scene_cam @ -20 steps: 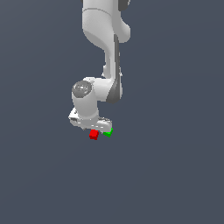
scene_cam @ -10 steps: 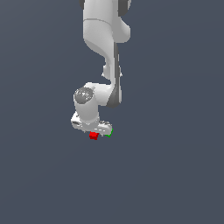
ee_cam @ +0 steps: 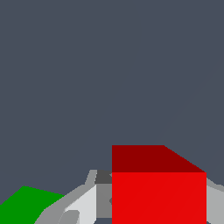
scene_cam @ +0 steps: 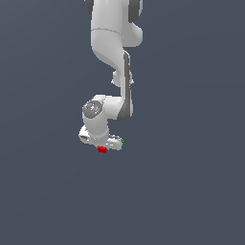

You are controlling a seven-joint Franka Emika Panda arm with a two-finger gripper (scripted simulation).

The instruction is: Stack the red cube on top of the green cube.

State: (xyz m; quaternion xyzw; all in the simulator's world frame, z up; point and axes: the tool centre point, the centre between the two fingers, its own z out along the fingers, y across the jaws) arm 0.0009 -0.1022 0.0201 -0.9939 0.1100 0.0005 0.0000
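Claw point(scene_cam: 102, 146) straddling red cube point(ee_cam: 158, 197), grip not yet confirmable; risk of nudging nearby green cube point(ee_cam: 24, 202) when lifting.

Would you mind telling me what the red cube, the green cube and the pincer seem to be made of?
Red cube: flat, matte, uniform colour with no texture or highlights; a simulator render, so plastic or painted wood are only guesses. Green cube: the same plain matte look, partly hidden. Pincer: smooth pale grey and white surfaces, suggesting plastic or painted metal; material undecidable.
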